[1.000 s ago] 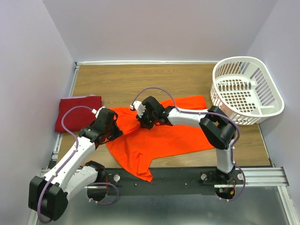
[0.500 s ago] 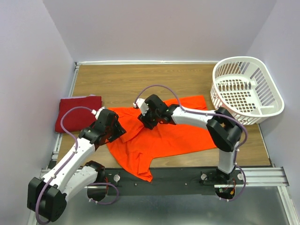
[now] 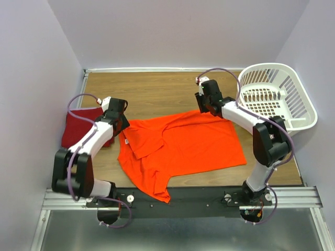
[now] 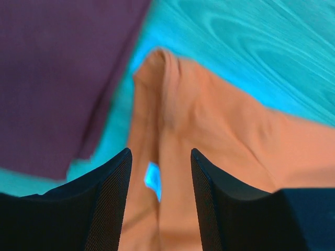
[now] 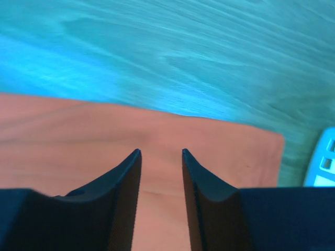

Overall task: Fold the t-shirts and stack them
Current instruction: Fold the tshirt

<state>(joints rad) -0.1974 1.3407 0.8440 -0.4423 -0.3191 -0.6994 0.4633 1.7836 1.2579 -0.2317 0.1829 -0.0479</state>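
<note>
- Two t-shirts lie on the wooden table [image 3: 157, 86]. The orange-red t-shirt [image 3: 193, 149] is spread across the middle of the top view, and the crimson t-shirt [image 3: 76, 128] sits folded at the left edge.
- Both tools have their jaws spread and pinch nothing. The left gripper [image 4: 159, 154] is over the orange shirt's rumpled upper-left corner, the right gripper [image 5: 160, 152] over its far edge.
- We judge the cloth light, limp and quick to bunch, so corners and edges are the best places to hold.
- Bare wood lies above the shirt. The white laundry basket [image 3: 309, 112] crowds the upper right, and the crimson shirt lies just beside the orange one's left corner.
</note>
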